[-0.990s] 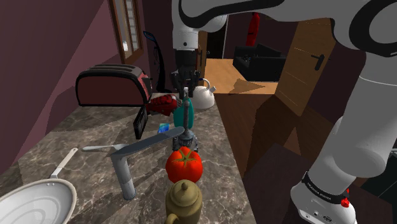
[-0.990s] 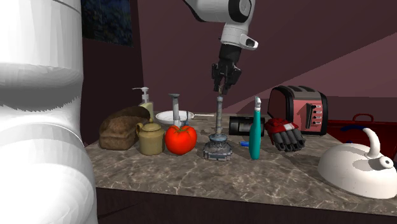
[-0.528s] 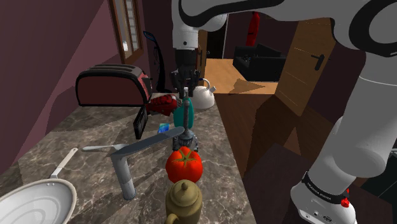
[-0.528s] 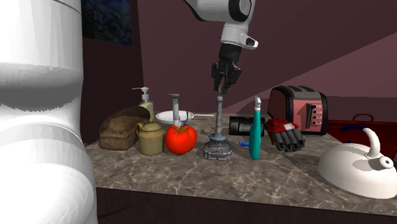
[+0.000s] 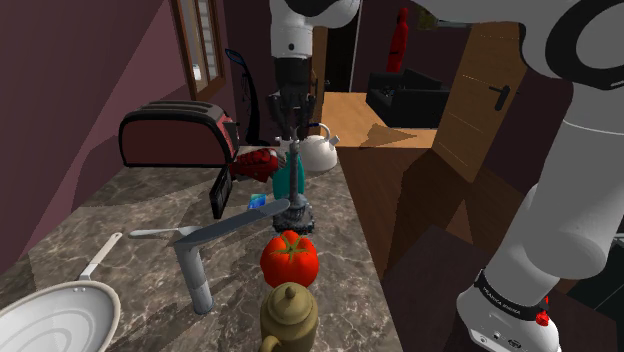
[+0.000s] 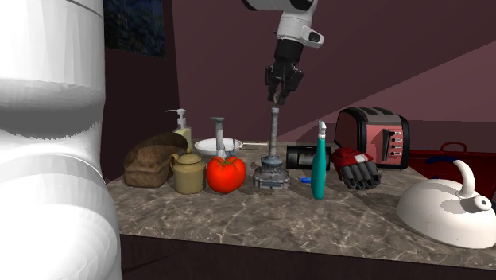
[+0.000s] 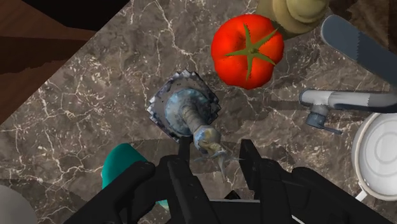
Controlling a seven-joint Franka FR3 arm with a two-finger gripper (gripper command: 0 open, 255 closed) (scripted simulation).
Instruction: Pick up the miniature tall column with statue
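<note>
Black gripper (image 6: 279, 99) clasping grey column (image 6: 273, 147) by its top, red tomato (image 6: 226, 174) beside, teal bottle (image 6: 319, 167) on other side

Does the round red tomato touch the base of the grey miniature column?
Apart: the wrist view shows marbled counter between the tomato and the column.

Home kitchen. A marbled counter (image 5: 120, 215) carried a toaster (image 5: 175, 137), a white kettle (image 6: 445, 208), a faucet (image 5: 215, 240), a pan (image 5: 60, 320), a tomato (image 5: 290, 260), a bread loaf (image 6: 151, 161) and a soap dispenser (image 6: 182, 127). A window (image 5: 200, 40) stood above the toaster; a wooden door (image 5: 485, 90) stood beyond the counter's end.
</note>
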